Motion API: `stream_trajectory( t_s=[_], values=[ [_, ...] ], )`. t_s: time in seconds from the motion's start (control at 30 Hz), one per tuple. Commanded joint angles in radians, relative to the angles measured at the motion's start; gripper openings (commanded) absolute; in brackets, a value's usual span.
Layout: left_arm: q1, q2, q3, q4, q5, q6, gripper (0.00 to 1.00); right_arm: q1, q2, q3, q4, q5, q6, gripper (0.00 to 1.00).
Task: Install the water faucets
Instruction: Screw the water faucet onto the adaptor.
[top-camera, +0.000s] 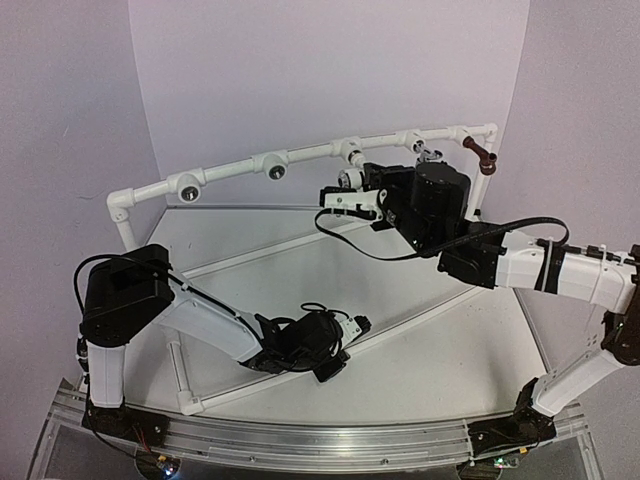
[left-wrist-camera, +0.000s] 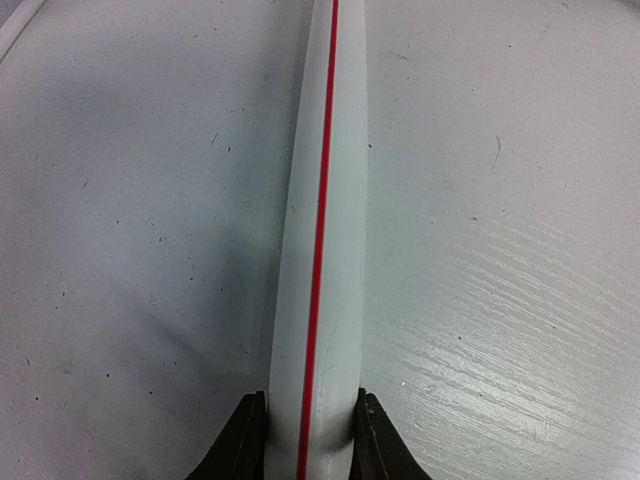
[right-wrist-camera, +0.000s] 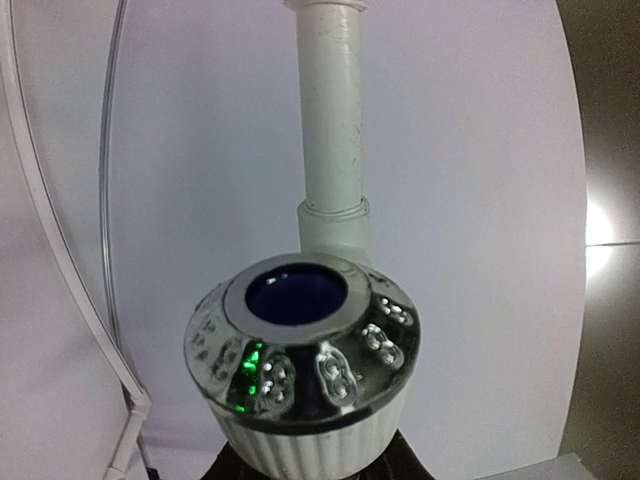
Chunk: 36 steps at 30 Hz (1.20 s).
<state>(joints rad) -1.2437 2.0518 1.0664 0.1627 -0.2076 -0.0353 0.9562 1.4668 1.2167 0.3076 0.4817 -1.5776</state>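
a: where is the white faucet now?
b: in the right claw, which is clenched on its ribbed body, just before a tee socket of the pipe frame. the silver faucet and the red-brown faucet sit further right.
a: and the left claw?
b: it grasps the red-lined pipe on the table — this steadies the frame. i would keep the faucet in line with the socket and turn it slowly — no tilt.

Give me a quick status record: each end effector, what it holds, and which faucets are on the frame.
left end effector: shut on red-striped pipe lying on table
right end effector: shut on white faucet, chrome-capped, at the pipe frame
red-brown faucet: mounted, frame's right end
silver faucet: mounted beside it
empty sockets: two, left part of frame
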Motion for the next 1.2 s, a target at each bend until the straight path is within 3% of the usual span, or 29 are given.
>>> stream_trajectory(
  t_s=[0.0,0.93,1.17],
  values=[
    [0.008,0.162,-0.089,-0.292,0.053,-0.164,0.00,-0.009,0.056,0.020,0.063,0.044,0.298,0.00],
    [0.008,0.160,-0.093,-0.292,0.053,-0.167,0.00,-0.019,0.039,0.061,-0.022,0.186,1.518,0.00],
    [0.008,0.160,-0.092,-0.292,0.053,-0.167,0.00,-0.036,0.021,0.091,-0.135,0.219,1.910,0.00]
  ],
)
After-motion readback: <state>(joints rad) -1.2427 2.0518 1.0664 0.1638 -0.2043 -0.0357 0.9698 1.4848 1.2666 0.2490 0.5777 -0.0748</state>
